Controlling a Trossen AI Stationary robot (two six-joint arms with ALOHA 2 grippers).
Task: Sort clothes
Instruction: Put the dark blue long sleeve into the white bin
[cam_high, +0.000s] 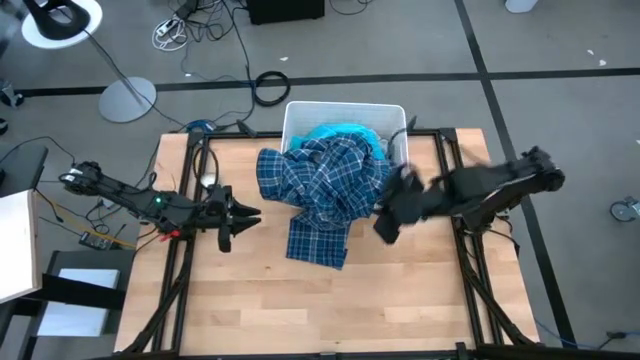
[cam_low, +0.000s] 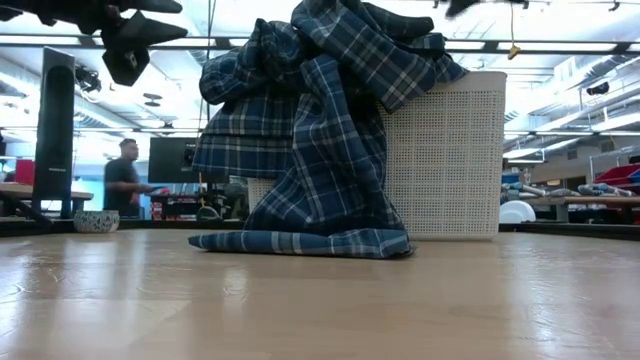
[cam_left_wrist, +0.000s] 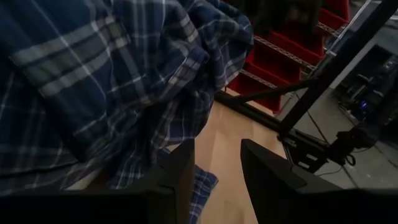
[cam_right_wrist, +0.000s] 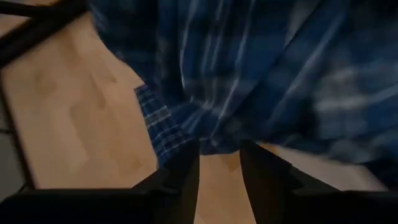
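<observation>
Left arm reaches in from 9 o'clock, high and nearly level, left gripper (cam_high: 243, 219) pointing toward 3 o'clock. Fingers (cam_left_wrist: 180, 174) apart with a narrow gap, holding nothing; bare wood shows between them.

Right arm comes in from 3 o'clock, angled toward 8 o'clock, right gripper (cam_high: 384, 228) blurred in the high view. In the right wrist view its fingers (cam_right_wrist: 186, 171) stand slightly apart, empty, with table (cam_right_wrist: 68, 124) showing between.

No brands, labels or writing readable anywhere.

Plaid shirt (cam_high: 325, 190) hangs over the front wall of the bin (cam_high: 300, 112) at 12 o'clock and spills down onto the table (cam_high: 300, 310), hem lying flat on the wood at centre. Turquoise piece (cam_high: 345, 132) sits inside the bin behind the shirt, partly covered.

Shirt lies between the two grippers: just at 3 o'clock of the left gripper, not touching; just at 9 o'clock of the right gripper, near the shirt's edge, contact cannot be told.

Low view: shirt (cam_low: 320, 130) draped over the bin (cam_low: 450, 160), left gripper (cam_low: 130, 40) up above table level. A person (cam_low: 125, 175) stands in the room behind.
</observation>
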